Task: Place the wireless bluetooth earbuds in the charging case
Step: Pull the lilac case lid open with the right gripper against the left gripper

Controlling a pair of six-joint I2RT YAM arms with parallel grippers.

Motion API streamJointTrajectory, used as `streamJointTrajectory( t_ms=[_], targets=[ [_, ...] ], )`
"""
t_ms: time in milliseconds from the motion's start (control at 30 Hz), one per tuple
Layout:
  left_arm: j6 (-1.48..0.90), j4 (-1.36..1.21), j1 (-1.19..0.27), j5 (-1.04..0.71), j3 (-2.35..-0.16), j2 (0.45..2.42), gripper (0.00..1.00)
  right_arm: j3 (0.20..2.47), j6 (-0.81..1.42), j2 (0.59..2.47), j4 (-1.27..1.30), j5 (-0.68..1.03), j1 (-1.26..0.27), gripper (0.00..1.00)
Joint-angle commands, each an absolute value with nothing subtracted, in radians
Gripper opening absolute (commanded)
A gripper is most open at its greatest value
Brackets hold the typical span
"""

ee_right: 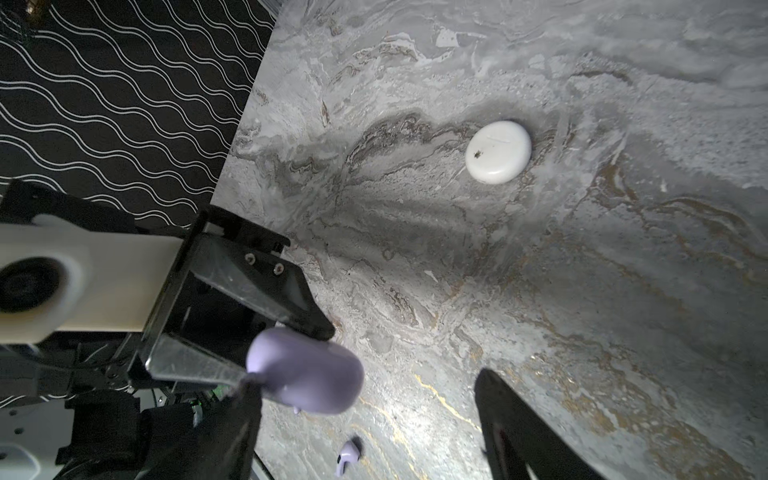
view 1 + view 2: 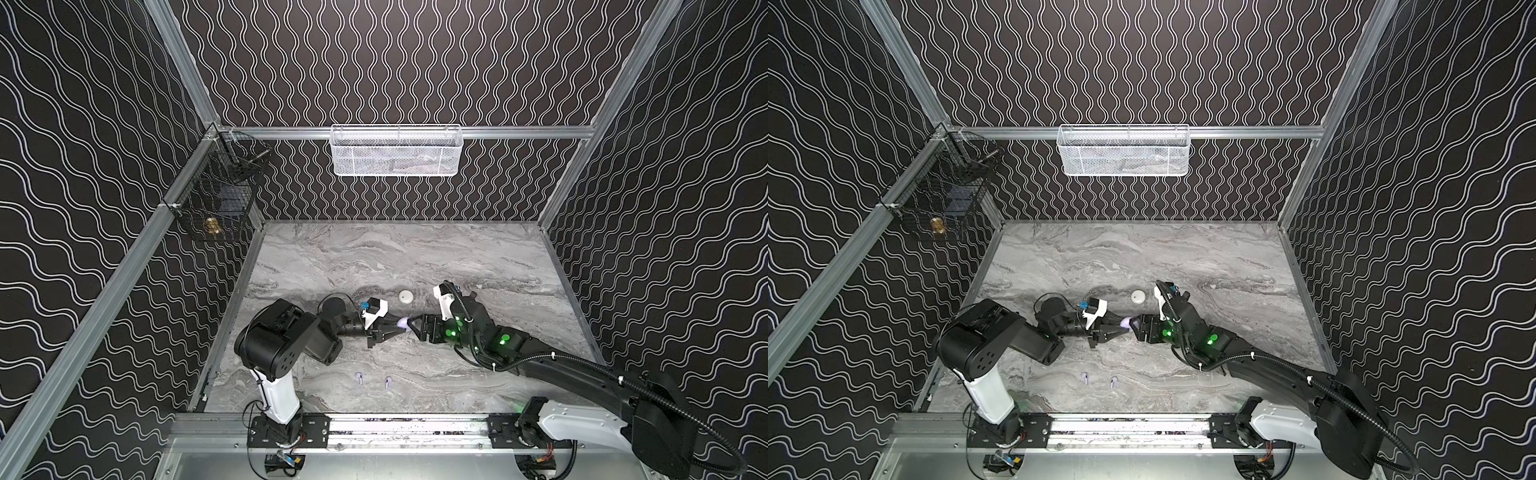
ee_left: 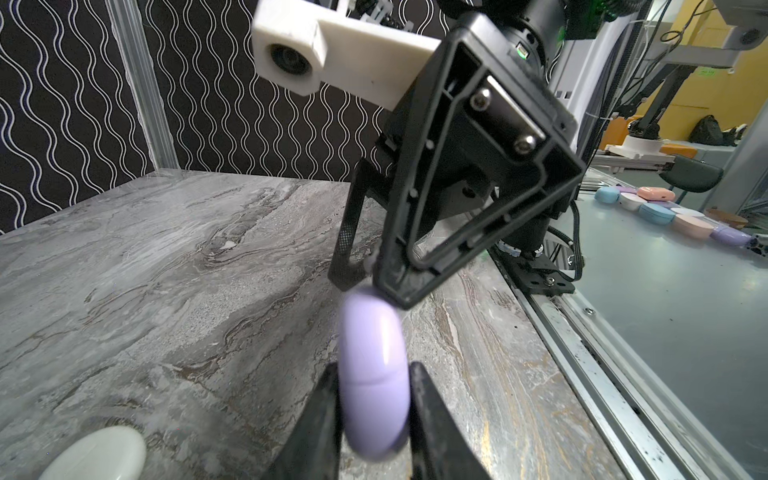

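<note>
**Cases, round: 2**
- Lavender case [image 3: 372,374]: lid closed, stood on edge, and clamped by my left gripper [image 2: 398,323], whose jaws are drawn nearly together on it. It sits just in front of the white case, on the side nearer my arm bases.
- White case [image 2: 406,296]: lid closed, lying flat on the tabletop [image 2: 374,257] with nothing touching it. There is a small dark mark on the lid, too small to read.

**Earbuds: 2 in view, both lavender**
- The earbuds [image 2: 359,377] [image 2: 388,381] lie loose on the tabletop, side by side but apart. They are well in front of the white case and clear of both grippers.

**Grippers: 2**
- My right gripper [image 1: 370,386] is spread wide and grips nothing. One fingertip [image 3: 409,286] seems to touch the free end of the lavender case; the other stands clear.
- The two grippers meet tip to tip there and cover most of that case in both top views.

**Baskets: 2**
- White mesh basket [image 2: 395,151]: on the rail far behind the white case. Its contents are blurred.
- Black wire basket [image 2: 216,195]: behind and to the left of the white case. A brass-coloured piece [image 2: 212,225] lies inside.
</note>
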State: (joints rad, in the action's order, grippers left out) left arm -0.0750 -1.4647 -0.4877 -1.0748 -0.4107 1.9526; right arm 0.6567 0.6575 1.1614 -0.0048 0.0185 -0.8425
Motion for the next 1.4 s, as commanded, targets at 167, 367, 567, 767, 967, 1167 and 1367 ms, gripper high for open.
streamJointTrajectory(
  t_ms=[167, 367, 567, 767, 967, 1167, 1367],
  targets=[
    [-0.068, -1.499, -0.490, -1.081, -0.411, 1.945, 0.29, 0.660, 0.627, 1.126, -0.022, 0.015, -0.841, 0.81],
    [-0.063, -1.499, -0.489, -1.078, -0.410, 1.945, 0.29, 0.613, 0.620, 1.102, 0.006, 0.083, -0.874, 0.81],
    [-0.059, -1.501, -0.489, -1.081, -0.407, 1.944, 0.27, 0.611, 0.632, 1.136, 0.003, 0.055, -0.896, 0.82],
    [-0.057, -1.505, -0.489, -1.085, -0.405, 1.943, 0.22, 0.635, 0.630, 1.160, -0.010, 0.021, -0.893, 0.82],
    [-0.060, -1.511, -0.489, -1.085, -0.404, 1.943, 0.19, 0.657, 0.623, 1.178, -0.040, 0.014, -0.871, 0.82],
    [-0.061, -1.513, -0.489, -1.084, -0.403, 1.943, 0.19, 0.655, 0.619, 1.167, -0.055, 0.027, -0.865, 0.82],
    [-0.064, -1.514, -0.489, -1.082, -0.403, 1.943, 0.19, 0.644, 0.624, 1.178, -0.044, 0.021, -0.862, 0.82]
  ],
)
